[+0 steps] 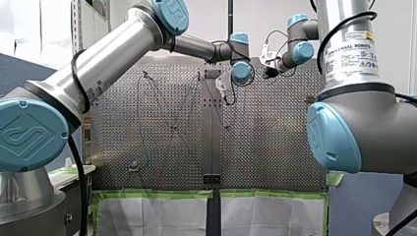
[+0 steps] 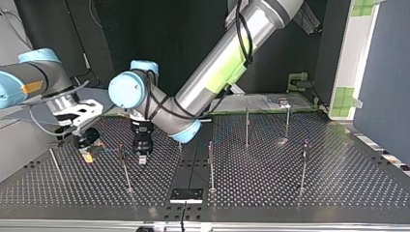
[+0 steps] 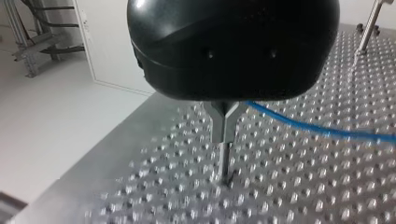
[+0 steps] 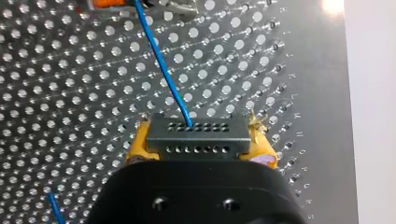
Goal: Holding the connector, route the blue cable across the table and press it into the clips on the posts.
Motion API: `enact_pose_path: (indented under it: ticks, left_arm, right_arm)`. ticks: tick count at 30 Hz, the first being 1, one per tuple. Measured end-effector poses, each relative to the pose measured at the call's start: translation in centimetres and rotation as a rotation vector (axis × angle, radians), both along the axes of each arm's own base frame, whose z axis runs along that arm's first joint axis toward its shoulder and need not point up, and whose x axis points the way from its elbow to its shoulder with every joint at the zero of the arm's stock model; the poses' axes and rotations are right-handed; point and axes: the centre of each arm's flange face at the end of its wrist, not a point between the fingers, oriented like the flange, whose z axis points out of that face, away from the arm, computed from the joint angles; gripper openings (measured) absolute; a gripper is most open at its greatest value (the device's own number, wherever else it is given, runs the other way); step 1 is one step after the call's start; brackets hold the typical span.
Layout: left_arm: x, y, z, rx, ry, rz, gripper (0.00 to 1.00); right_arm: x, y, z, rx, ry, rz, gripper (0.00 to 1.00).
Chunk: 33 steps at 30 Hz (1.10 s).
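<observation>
In the right wrist view my right gripper (image 4: 198, 140) is shut, its yellow pads (image 4: 140, 144) clamping a grey connector (image 4: 196, 136) with rows of small holes. The blue cable (image 4: 161, 65) leaves the connector and runs ahead over the perforated table. In the top view this gripper (image 2: 88, 152) hangs low at the left, beside a thin post (image 2: 124, 166). My left gripper (image 2: 140, 157) points down just right of that post. Its metal fingers (image 3: 225, 135) are pressed together, and the blue cable (image 3: 317, 128) runs off from right behind them. Whether they touch it I cannot tell.
Several more thin posts stand on the table (image 2: 270, 193), among them the ones at the middle (image 2: 211, 166), behind it (image 2: 247, 126) and at the right (image 2: 304, 166). A black plate (image 2: 186, 195) lies at the near edge. An orange part (image 4: 107, 3) sits ahead of the connector.
</observation>
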Motion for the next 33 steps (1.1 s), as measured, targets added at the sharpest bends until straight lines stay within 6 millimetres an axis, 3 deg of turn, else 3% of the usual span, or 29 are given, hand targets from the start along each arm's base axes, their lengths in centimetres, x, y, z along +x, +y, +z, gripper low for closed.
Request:
enact_pose_path:
  ticks: [7, 20, 22, 23, 24, 25, 26, 27, 28, 29, 30, 33]
  left_arm:
    - [2.0, 1.6, -1.4, 0.017, 0.01, -0.016, 0.0]
    - [2.0, 1.5, -1.7, 0.024, 0.017, -0.05, 0.04]
    - [1.9, 1.4, -1.7, 0.024, 0.019, -0.053, 0.26]
    - [1.8, 1.4, -1.7, 0.023, 0.02, -0.056, 0.26]
    - [1.8, 1.3, -1.7, 0.023, 0.022, -0.06, 0.36]
    - [1.7, 1.2, -1.8, 0.022, 0.023, -0.064, 0.54]
    - [1.7, 1.2, -1.8, 0.021, 0.024, -0.067, 0.54]
    - [1.6, 1.1, -1.8, 0.02, 0.025, -0.072, 0.65]
    - [1.6, 1.1, -1.8, 0.019, 0.026, -0.075, 0.84]
    - [1.5, 1.0, -1.8, 0.018, 0.026, -0.077, 0.84]
    - [1.5, 1.0, -1.8, 0.018, 0.027, -0.08, 1.0]
    - [1.3, 0.9, -1.9, 0.018, 0.031, -0.085, 1.0]
  right_arm:
    - [-0.7, -1.3, 0.2, -0.007, -0.005, -0.011, 0.0]
    - [-1.5, -2.3, -0.6, 0.003, -0.001, -0.019, 0.0]
    - [-1.6, -2.4, -0.6, 0.002, -0.001, -0.019, 0.0]
    - [-1.6, -2.4, -0.6, 0.002, -0.001, -0.02, 0.0]
    - [-1.6, -2.4, -0.6, 0.002, 0.0, -0.02, 0.0]
    - [-1.6, -2.4, -0.6, 0.002, 0.0, -0.02, 0.0]
    - [-1.6, -2.4, -0.7, 0.002, 0.0, -0.019, 0.0]
    - [-1.6, -2.4, -0.7, 0.002, 0.0, -0.019, 0.0]
    - [-1.6, -2.4, -0.7, 0.003, 0.001, -0.02, 0.0]
    - [-1.6, -2.4, -0.7, 0.002, 0.001, -0.02, 0.0]
    - [-1.6, -2.4, -0.7, 0.003, 0.001, -0.02, 0.0]
    - [-1.6, -2.5, -0.8, 0.003, 0.001, -0.02, 0.0]
